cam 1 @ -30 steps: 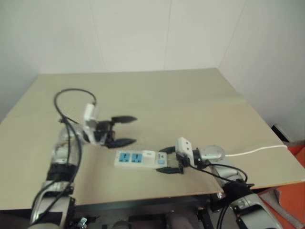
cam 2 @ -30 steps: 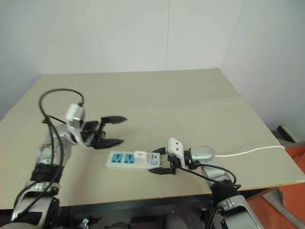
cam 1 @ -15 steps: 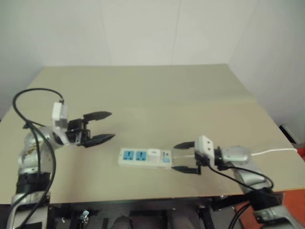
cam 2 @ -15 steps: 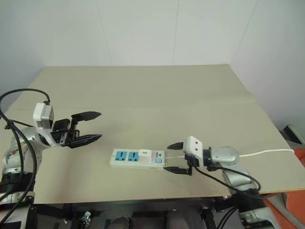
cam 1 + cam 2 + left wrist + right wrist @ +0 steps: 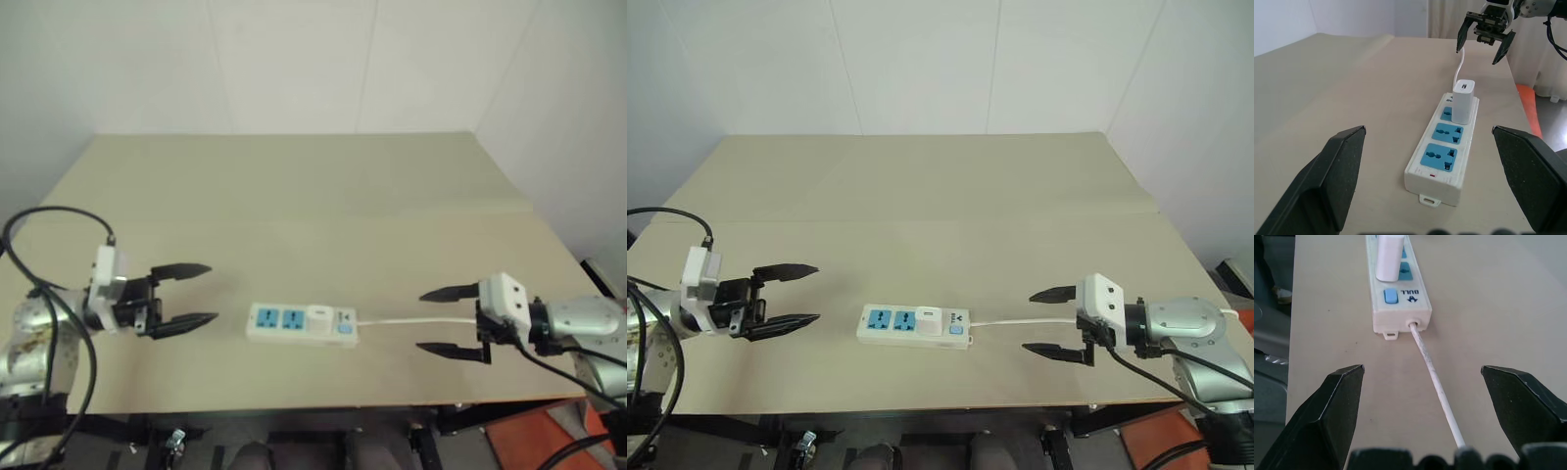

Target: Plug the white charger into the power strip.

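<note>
Head views: both arms have pulled back from the power strip point(image 5: 301, 323); left pincer point(image 5: 183, 298) and right pincer point(image 5: 452, 319) gape empty, well apart on either side. Left wrist view: white charger point(image 5: 1463, 101) stands seated in the socket nearest the cord, strip flat on counter point(image 5: 294, 196). Right wrist view: cord point(image 5: 1435, 382) trails free. Plugging looks done.

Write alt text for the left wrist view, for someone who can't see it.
A white charger stands plugged upright into the power strip on a beige table, in the socket nearest the cord end, leaving two blue sockets free. The left tool frames the strip with fingers open, apart from it. Beyond, the right tool hangs open over the white cord.
</note>
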